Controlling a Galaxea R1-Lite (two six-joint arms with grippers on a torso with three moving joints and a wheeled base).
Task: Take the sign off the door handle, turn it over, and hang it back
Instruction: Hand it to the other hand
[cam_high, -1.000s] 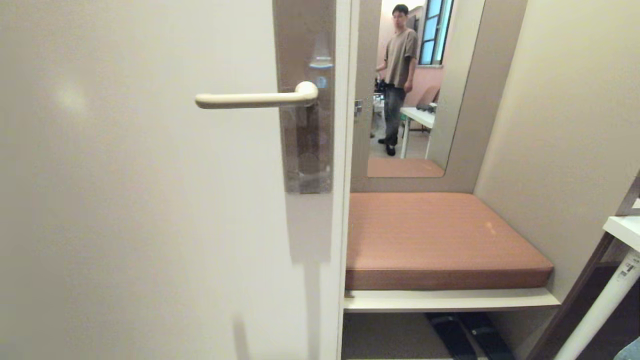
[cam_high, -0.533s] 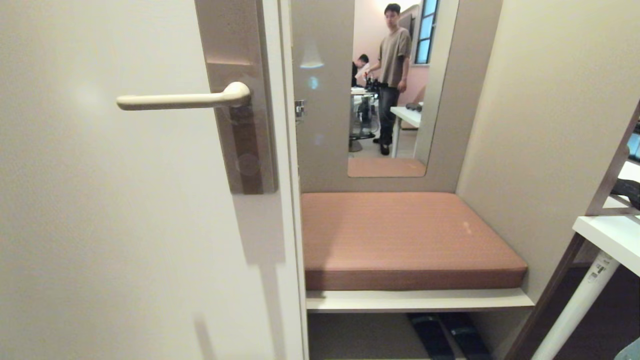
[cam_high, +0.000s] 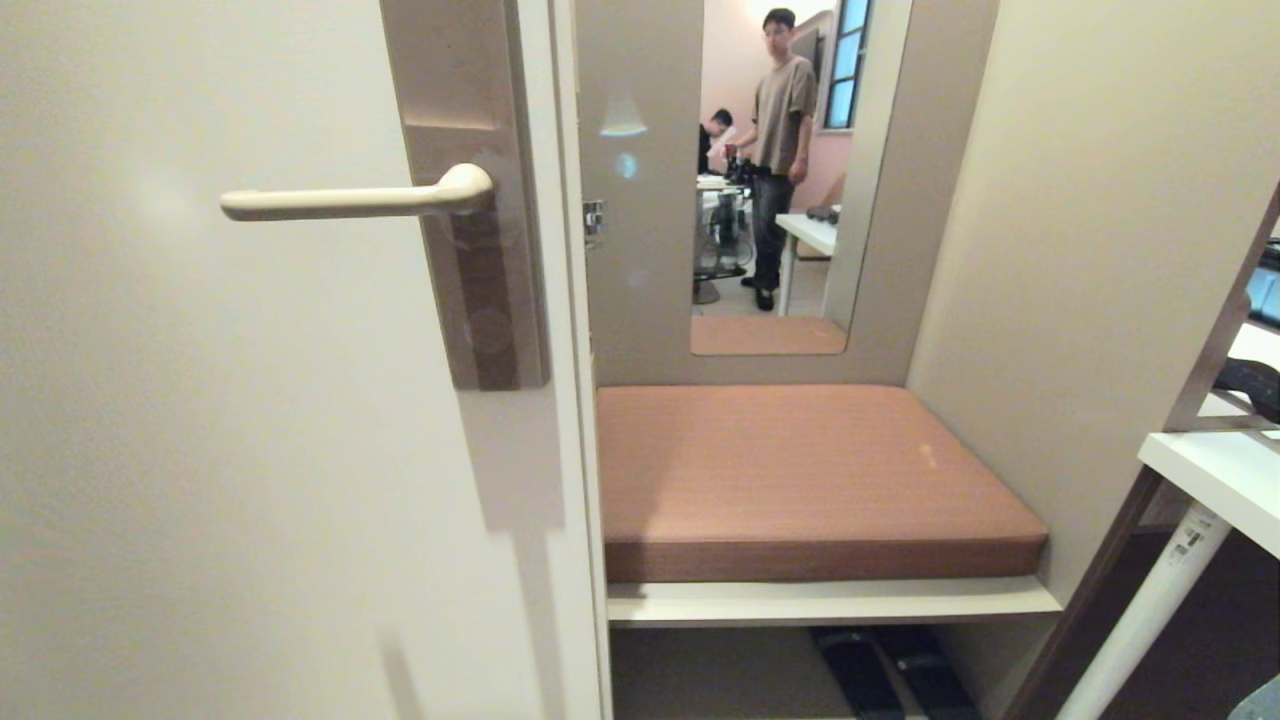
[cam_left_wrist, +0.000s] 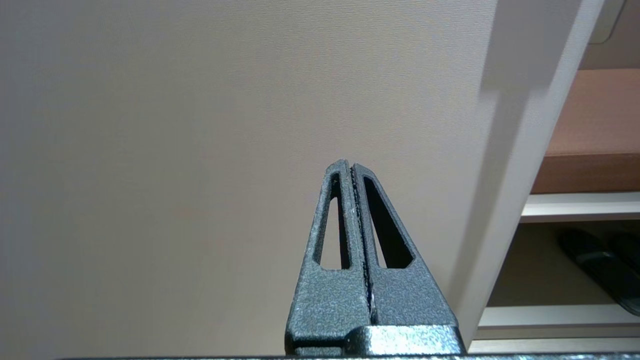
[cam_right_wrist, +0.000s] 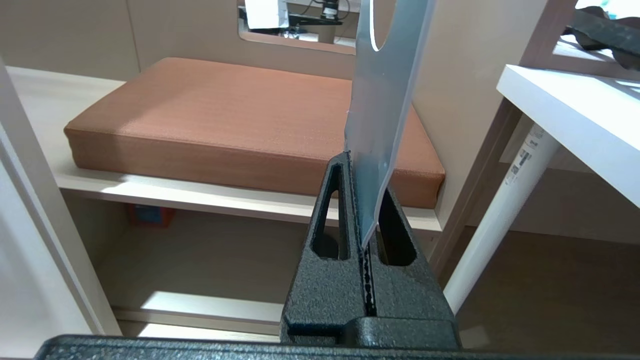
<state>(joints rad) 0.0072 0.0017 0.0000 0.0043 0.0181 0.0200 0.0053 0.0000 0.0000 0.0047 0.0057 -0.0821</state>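
inspector a: where is the sign?
inspector b: off the door. the right gripper is clenched on its lower edge; the card stands up toward the top centre of the right wrist view, grey-blue face showing, part of its oval hole at the top edge. neither arm appears in the head view.
a: the door handle?
b: bare, upper left of the head view.
a: left gripper?
b: clenched on nothing, facing the plain door.
a: step in hand?
b: i judge removal done; turning and rehanging remain. the next move calls for turning the card over, before it is hung back on the lever.
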